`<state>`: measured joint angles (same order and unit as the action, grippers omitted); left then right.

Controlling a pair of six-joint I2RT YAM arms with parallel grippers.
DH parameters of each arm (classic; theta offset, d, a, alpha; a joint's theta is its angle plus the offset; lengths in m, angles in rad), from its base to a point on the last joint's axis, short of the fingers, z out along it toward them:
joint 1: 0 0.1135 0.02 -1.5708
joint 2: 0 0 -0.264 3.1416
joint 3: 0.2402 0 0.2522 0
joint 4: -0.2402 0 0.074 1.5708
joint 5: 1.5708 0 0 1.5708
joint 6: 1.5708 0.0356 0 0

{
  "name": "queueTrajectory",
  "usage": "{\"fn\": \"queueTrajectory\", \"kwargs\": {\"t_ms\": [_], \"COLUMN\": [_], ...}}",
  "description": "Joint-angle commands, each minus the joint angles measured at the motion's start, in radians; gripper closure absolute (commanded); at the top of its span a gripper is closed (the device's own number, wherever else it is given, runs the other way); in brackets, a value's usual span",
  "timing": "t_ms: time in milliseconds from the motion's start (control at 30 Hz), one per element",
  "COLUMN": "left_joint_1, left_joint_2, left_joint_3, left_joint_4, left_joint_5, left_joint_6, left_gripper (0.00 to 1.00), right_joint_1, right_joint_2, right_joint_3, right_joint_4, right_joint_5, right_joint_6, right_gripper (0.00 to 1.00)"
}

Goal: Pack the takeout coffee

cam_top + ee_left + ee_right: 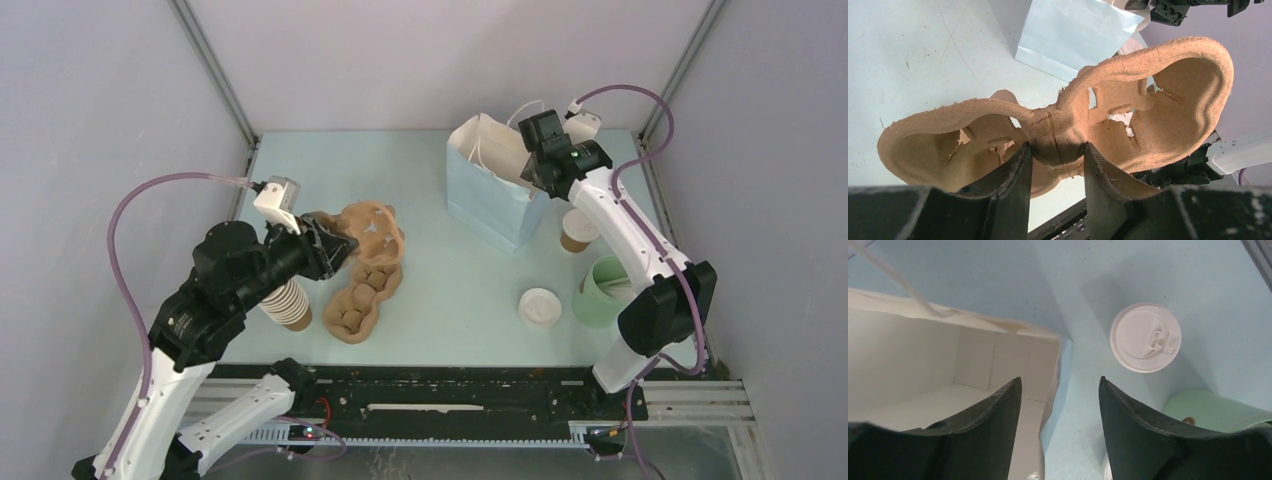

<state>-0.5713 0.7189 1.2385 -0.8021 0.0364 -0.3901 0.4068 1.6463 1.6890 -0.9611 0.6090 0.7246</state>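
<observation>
On the pale blue-green table (440, 290), far left, a nested stack of brown paper cups (288, 305) stood beside my left arm. My left gripper (1055, 150) was clenched on the central ridge of a brown moulded-pulp cup carrier (1168, 100), one finger on each side of it. I held the carrier tilted above the table, and its pockets were empty. A second carrier (362, 300) of the same brown pulp lay flat on the table, just in front of the held one.

Right of centre stood a pale blue paper bag (490, 190) with white string handles, its mouth open and its white inside bare as far as my right wrist camera showed. My right gripper (1060, 382) hung over the bag's right-hand rim with its fingers spread apart and nothing between them.

The takeout coffee (577, 230), a small brown kraft paper cup with a pale rim, stood upright on the table just to the right of the bag, under my right arm and outside both carriers. A round white plastic lid (540, 308) lay nearer the front edge, and a larger pale green cup (603, 292) stood just beside it, farthest right.
</observation>
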Motion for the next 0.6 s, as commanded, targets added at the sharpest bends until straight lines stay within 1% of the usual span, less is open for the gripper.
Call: {"fn": "queueTrajectory", "kwargs": {"t_ms": [0,233,300,367,567], "left_joint_1": [-0.002,-0.002,-0.002,-0.002,-0.002], "left_joint_2": [-0.011,-0.012,-0.013,-0.012,-0.013], "left_joint_3": [-0.025,-0.017,-0.017,-0.016,-0.01], "left_joint_4": [0.021,0.018,0.016,0.014,0.007], "left_joint_5": [-0.007,-0.006,-0.004,-0.004,-0.008], "left_joint_6": [0.036,0.04,0.042,0.043,0.045], "left_gripper": [0.98,0.98,0.98,0.98,0.98], "right_joint_1": [-0.023,-0.052,-0.055,-0.056,-0.054], "right_joint_2": [0.001,0.056,0.073,0.083,0.085], "right_joint_3": [0.032,0.116,0.139,0.147,0.159], "right_joint_4": [-0.004,-0.018,-0.036,-0.039,-0.036], "right_joint_5": [0.032,0.006,0.0,-0.009,-0.02], "right_joint_6": [0.01,0.008,0.012,0.009,0.003], "right_gripper": [0.35,0.35,0.37,0.49,0.71]}}
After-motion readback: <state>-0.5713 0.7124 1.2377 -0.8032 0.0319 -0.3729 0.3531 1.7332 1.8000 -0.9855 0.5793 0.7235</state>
